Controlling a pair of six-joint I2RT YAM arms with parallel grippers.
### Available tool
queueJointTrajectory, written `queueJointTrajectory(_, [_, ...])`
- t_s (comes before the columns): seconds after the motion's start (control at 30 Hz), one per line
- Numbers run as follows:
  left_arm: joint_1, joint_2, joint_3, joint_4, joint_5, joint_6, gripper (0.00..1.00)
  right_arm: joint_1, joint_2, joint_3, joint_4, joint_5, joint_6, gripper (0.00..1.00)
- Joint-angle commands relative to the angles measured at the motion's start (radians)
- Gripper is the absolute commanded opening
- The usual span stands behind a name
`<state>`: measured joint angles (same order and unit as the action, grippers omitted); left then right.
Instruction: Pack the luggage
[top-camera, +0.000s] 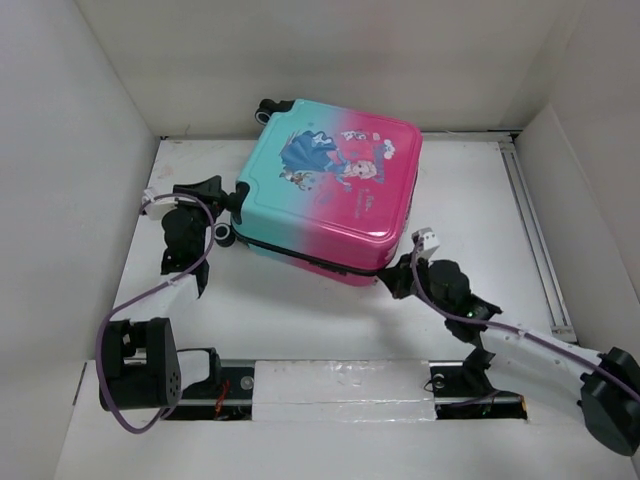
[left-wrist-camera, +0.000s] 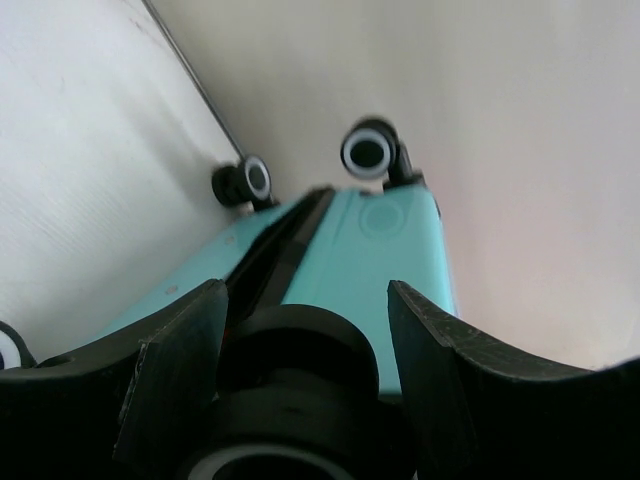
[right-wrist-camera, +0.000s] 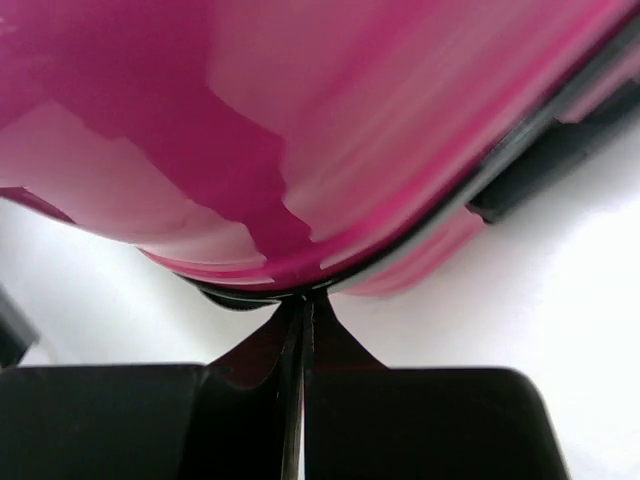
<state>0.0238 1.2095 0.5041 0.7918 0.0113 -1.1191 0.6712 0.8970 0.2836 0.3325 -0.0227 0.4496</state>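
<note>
On the white-walled table (top-camera: 470, 200) the closed luggage (top-camera: 330, 190) lies flat at far centre, its long axis running from pink right end to teal wheeled left end, where the left gripper (left-wrist-camera: 307, 292) gapes astride a wheel (left-wrist-camera: 295, 360), while the right gripper (right-wrist-camera: 300, 310) is pinched together at the pink near seam.

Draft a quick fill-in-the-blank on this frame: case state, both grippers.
1. The luggage lies flat on the table with its lid ____.
2. The left gripper has its fingers apart on either side of a ____.
3. The right gripper meets the luggage at its ____-coloured end.
4. The right gripper's fingers are pressed ____.
Missing words: closed; wheel; pink; together.
</note>
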Motion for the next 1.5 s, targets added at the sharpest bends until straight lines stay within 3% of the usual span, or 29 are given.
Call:
queueJointTrajectory(0.0, [-0.07,-0.071,-0.022,0.094,0.145,0.036,0.0,0.218,-0.05,0.081,-0.117,-0.088,0.055,0.0])
queueJointTrajectory(0.13, [-0.07,-0.096,-0.032,0.089,0.134,0.036,0.0,0.301,-0.125,0.115,-0.228,-0.057,0.057,0.0])
queueJointTrajectory(0.27, [-0.07,-0.105,-0.051,0.099,0.147,0.036,0.0,0.314,-0.081,0.141,-0.169,0.021,0.069,0.0])
queueJointTrajectory(0.33, [-0.07,-0.114,-0.082,0.112,0.138,0.025,0.0,0.257,-0.04,0.213,-0.168,0.009,0.025,0.0])
queueJointTrajectory(0.37, [-0.07,-0.128,-0.082,0.112,0.138,0.025,0.0,0.17,-0.04,0.259,-0.168,-0.032,-0.017,0.0])
queueJointTrajectory(0.53, [-0.07,-0.194,-0.125,0.095,0.138,0.024,0.0,-0.164,0.074,0.417,-0.168,-0.342,-0.075,0.0])
queueJointTrajectory(0.6, [-0.07,-0.214,-0.134,0.078,0.125,0.024,0.0,-0.202,0.1,0.428,-0.168,-0.391,-0.075,0.0])
queueJointTrajectory(0.67, [-0.07,-0.246,-0.134,0.043,0.09,0.042,0.0,-0.168,0.074,0.323,-0.148,-0.419,-0.046,0.0])
queueJointTrajectory(0.8, [-0.07,-0.295,-0.145,0.02,0.035,0.064,0.0,-0.012,-0.129,0.042,-0.158,-0.358,0.099,0.0])
queueJointTrajectory(0.9, [-0.07,-0.283,-0.154,0.006,0.026,0.073,0.0,0.059,-0.21,-0.033,-0.158,-0.378,0.161,0.0])
queueJointTrajectory(1.0, [-0.07,-0.274,-0.2,0.061,0.053,0.041,0.0,0.071,-0.179,0.052,-0.158,-0.336,0.13,0.0])
queueJointTrajectory(1.17, [-0.103,-0.283,-0.21,0.061,0.082,0.041,0.0,-0.01,0.094,0.293,-0.148,-0.378,-0.003,0.0])
queueJointTrajectory(1.33, [-0.248,-0.282,-0.199,0.061,0.032,0.073,0.0,0.01,0.23,0.423,-0.075,-0.18,0.006,0.0])
queueJointTrajectory(1.47, [-0.389,-0.239,-0.188,0.07,0.007,0.093,0.0,0.022,0.192,0.424,-0.075,0.008,-0.003,0.0])
